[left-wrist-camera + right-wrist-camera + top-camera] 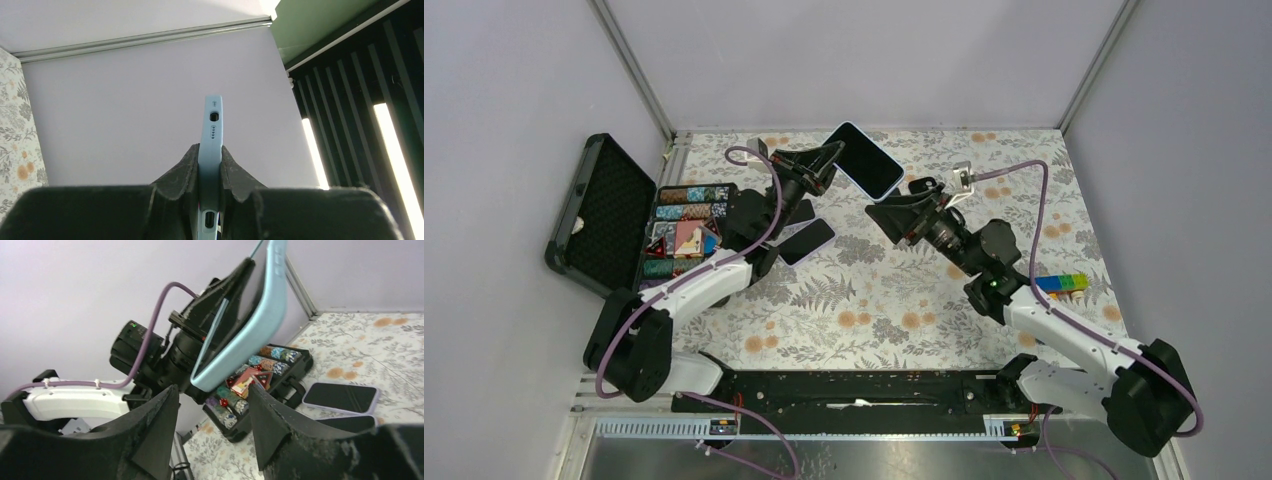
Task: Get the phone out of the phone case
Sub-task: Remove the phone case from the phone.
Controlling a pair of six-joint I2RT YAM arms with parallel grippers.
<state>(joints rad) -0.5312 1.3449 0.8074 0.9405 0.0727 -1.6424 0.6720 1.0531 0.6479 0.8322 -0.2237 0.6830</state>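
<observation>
The phone (864,160), snug in its pale blue case (257,330), hangs tilted above the counter's (894,300) far side, pinched across both faces by the left claw (210,162). The right claw (212,395) gapes empty nearby. The case is likely soft, the phone stiff and slick: peel a free corner lip.

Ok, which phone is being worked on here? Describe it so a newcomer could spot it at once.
Start at the open black chip case at the left of the table and follow the left arm to its end effector. The phone clamped there is held off the table in a light blue case; the other phones lie flat beside that arm.
</observation>
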